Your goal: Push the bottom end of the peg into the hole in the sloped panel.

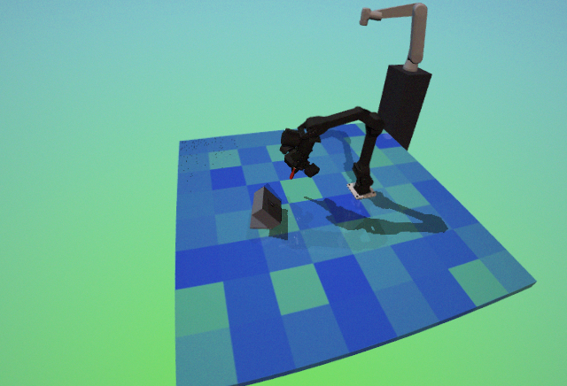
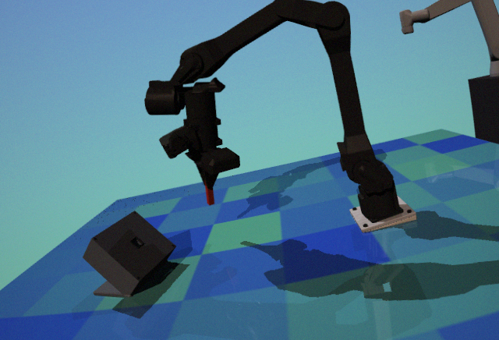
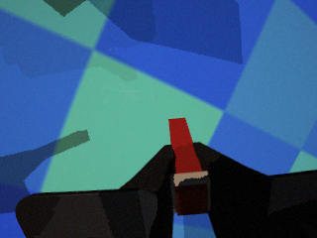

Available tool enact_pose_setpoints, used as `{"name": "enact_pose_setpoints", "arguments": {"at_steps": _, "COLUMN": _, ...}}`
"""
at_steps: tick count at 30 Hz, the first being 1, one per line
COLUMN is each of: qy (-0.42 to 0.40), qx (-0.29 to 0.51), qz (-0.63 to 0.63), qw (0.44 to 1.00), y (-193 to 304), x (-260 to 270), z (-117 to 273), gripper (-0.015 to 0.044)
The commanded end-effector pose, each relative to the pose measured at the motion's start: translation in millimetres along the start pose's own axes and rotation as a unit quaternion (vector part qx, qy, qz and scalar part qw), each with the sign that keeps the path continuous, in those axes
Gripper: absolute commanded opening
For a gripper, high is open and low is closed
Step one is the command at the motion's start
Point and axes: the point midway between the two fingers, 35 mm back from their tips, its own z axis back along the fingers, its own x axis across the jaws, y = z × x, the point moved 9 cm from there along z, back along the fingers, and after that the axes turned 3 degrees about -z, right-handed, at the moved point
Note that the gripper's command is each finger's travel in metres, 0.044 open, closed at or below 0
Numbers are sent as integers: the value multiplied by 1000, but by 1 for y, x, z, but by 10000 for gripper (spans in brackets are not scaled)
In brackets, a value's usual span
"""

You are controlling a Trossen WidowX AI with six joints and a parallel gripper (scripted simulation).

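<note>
My gripper (image 1: 295, 169) (image 2: 209, 185) (image 3: 182, 151) is shut on the red peg (image 1: 291, 174) (image 2: 210, 196) (image 3: 181, 139) and holds it in the air above the table. The peg has flat sides; its lower end sticks out below the fingertips and tilts slightly. The dark sloped panel (image 1: 270, 204) (image 2: 116, 253) stands on the table, lower than the peg and to its left in the exterior view. One small squarish hole (image 2: 137, 242) shows in its face, with a shadow around it. The peg and panel are apart. The wrist view does not show the panel's hole.
The table (image 1: 292, 335) (image 2: 242, 316) has a blue and green checkered top. The arm's pale base plate (image 1: 353, 189) (image 2: 364, 225) is at the right of the panel. A second, grey arm (image 1: 417, 34) (image 2: 481, 15) stands on a dark pedestal (image 1: 402, 98) (image 2: 485, 106) behind the table.
</note>
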Motion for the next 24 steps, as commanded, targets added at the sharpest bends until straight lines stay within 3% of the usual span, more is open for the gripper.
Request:
{"name": "enact_pose_setpoints", "arguments": {"at_steps": 1, "qy": 9, "qx": -4, "qz": 13, "qw": 1000, "y": -2, "x": 4, "z": 1, "gripper": 0}}
{"name": "enact_pose_setpoints", "arguments": {"at_steps": 24, "qy": 51, "qx": -34, "qz": 82, "qw": 995, "y": -18, "x": 27, "z": 6, "gripper": 0}}
